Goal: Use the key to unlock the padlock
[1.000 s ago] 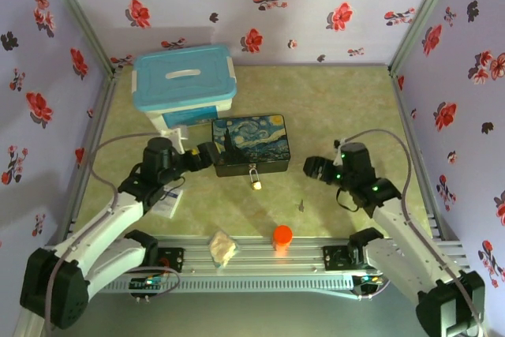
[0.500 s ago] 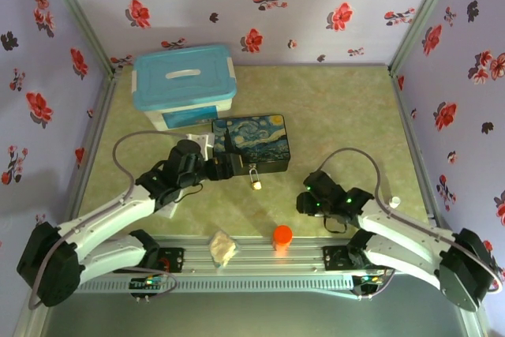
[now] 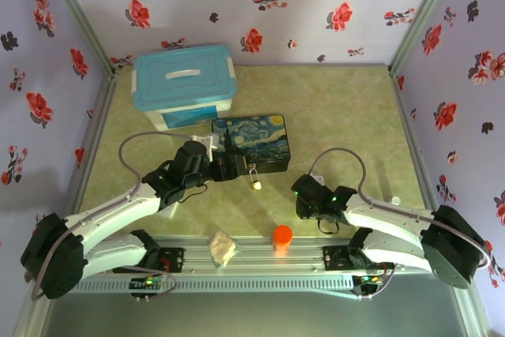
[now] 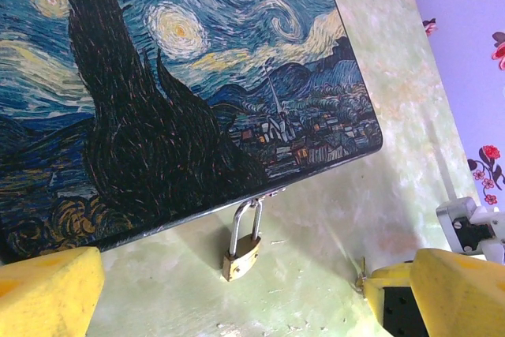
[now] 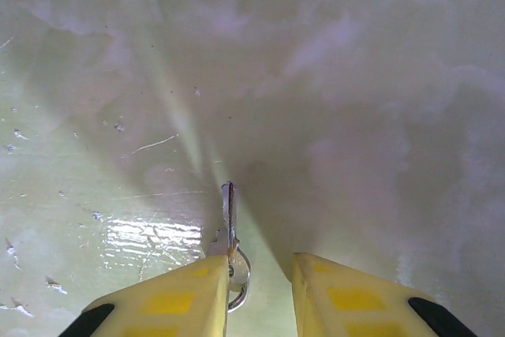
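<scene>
Now lowered, the right fingers (image 5: pixel 162 305) — yellow, narrowly parted — straddle the thin flat key (image 5: pixel 229 215); left fingers (image 4: pixel 47 290) gape wide

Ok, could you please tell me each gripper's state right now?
Left gripper: wide open, holding nothing.
Right gripper: partly open, small thin grey metal key at its fingertips, not clamped.

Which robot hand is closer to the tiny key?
Right. The right gripper has the key at its fingertips; the left gripper is off beside the padlock, by the painted tin.
</scene>
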